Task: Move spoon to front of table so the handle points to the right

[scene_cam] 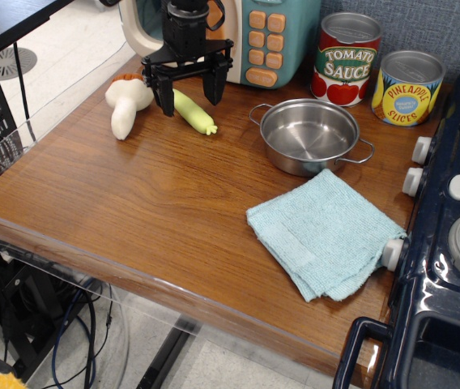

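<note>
The pincer (188, 96) is hanging spread, fingers straddling the spoon (191, 110), which is lying at the rear left of the surface (157, 211), beside the toy mushroom (126, 103), lime-green handle (194, 113) pointing front-right.

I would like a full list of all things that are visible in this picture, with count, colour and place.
spoon: 1, lime-green handle, back left of table, between the open gripper fingers
toy mushroom: 1, white-tan, left of spoon
toy microwave: 1, teal-cream, back edge
tomato sauce can: 1, red, back
pineapple slices can: 1, yellow-blue, back right
pot: 1, silver, centre right
cloth: 1, light blue, front of pot
toy stove: 1, dark blue, right edge
table: 1, brown wood
gripper: 1, black, over spoon
</note>
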Robot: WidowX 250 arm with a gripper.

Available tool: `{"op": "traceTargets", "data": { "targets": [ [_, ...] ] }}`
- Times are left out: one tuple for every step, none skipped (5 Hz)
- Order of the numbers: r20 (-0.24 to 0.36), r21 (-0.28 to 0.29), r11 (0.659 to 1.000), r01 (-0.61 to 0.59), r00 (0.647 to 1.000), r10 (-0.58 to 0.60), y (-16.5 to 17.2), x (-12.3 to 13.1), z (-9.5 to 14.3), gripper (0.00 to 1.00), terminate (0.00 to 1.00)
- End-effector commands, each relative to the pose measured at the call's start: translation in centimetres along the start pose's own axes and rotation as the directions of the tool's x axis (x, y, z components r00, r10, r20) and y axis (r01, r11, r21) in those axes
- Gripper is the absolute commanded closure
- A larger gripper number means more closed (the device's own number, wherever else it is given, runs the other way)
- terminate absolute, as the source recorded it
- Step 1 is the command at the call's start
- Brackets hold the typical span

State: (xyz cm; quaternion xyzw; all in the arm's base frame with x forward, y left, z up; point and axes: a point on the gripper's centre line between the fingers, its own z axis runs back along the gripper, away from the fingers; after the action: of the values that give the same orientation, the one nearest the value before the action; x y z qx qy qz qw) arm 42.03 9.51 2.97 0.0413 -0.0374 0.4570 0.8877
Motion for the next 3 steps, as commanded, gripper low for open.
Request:
{"op": "traceTargets", "data": {
  "targets": [
    [0.054, -0.030, 1.000, -0.004, 0.999, 0.006, -0.55, 0.91, 1.28, 1.00, 0.00],
    [0.028, -0.035, 0.999, -0.010, 1.000, 0.011, 0.01, 1.01, 0.94, 1.00, 0.00],
    [0.026, -0.046, 0.999, -0.004, 1.000, 0.005, 0.06, 1.06, 1.27, 1.00, 0.00]
  ]
}}
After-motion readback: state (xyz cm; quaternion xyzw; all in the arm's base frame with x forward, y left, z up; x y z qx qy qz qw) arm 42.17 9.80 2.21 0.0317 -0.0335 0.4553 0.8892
